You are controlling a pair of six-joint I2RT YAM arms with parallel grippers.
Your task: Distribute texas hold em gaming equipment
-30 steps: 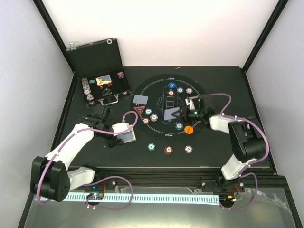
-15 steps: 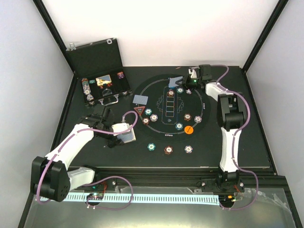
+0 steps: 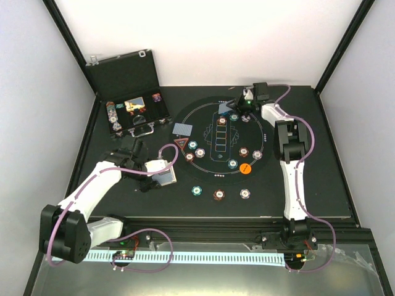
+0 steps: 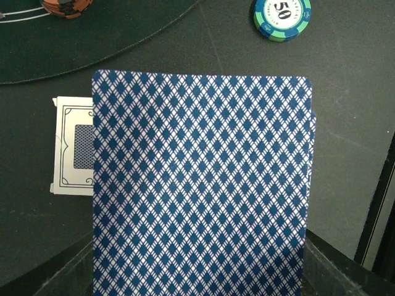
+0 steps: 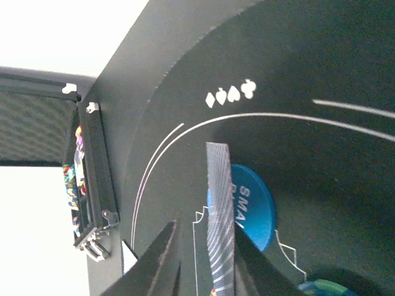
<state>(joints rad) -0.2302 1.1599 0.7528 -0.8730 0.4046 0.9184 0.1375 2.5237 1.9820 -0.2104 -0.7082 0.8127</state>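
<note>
My left gripper point(image 3: 162, 174) sits left of the round mat point(image 3: 207, 169), shut on a stack of playing cards point(image 4: 200, 185) whose blue diamond backs fill the left wrist view and hide the fingers. Under the stack a white-bordered card point(image 4: 73, 145) lies on the table. My right gripper point(image 3: 236, 106) reaches to the mat's far edge. There its jaws stand parted around an upright card point(image 5: 219, 209), which leans on the right finger point(image 5: 250, 265) with a gap to the left finger point(image 5: 157, 262). A blue disc point(image 5: 253, 206) lies just behind the card.
The open black case point(image 3: 133, 111) stands at the far left. A card point(image 3: 182, 129), a red triangle point(image 3: 181, 145), an orange disc point(image 3: 245, 168) and several chips lie on the mat. Three chips point(image 3: 219, 194) sit by its near edge, and a teal chip point(image 4: 282, 15) lies ahead of the left gripper.
The right arm has swung from the mat's middle to its far edge with the card, and its jaws have started to part. The left arm has not moved.
</note>
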